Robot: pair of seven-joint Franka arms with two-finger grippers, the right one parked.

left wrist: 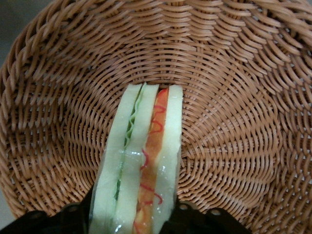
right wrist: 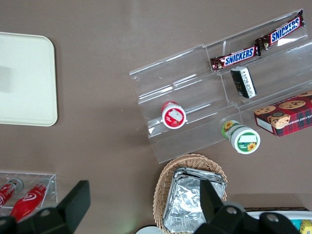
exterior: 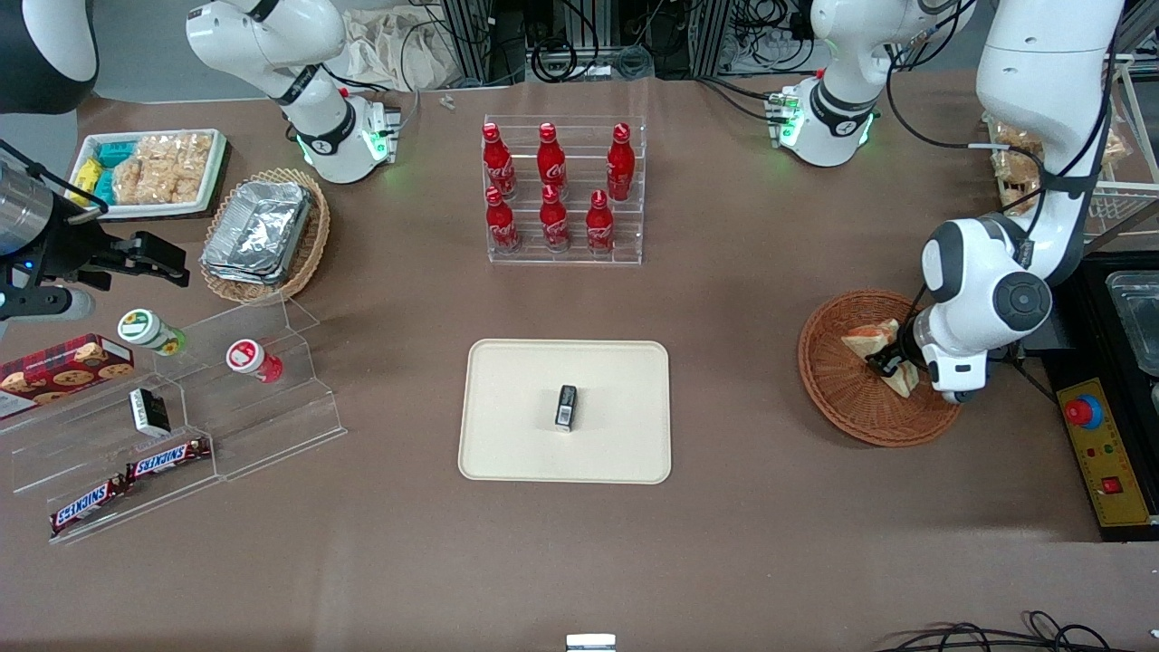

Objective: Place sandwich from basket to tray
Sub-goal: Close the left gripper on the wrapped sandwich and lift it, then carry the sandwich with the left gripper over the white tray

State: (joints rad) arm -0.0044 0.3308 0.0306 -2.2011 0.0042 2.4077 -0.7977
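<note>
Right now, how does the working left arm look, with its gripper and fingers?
The left arm has glossy white rounded shells with dark grey round caps at the joints and a black cable running along it. Its base shows green lights. The gripper, over the basket, is white with short black fingers.

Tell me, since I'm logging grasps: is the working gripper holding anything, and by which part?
The gripper, down in the basket, is closed on the sandwich, a finger on each bread face at one end of the wedge.

Robot lab — mock snack shop
</note>
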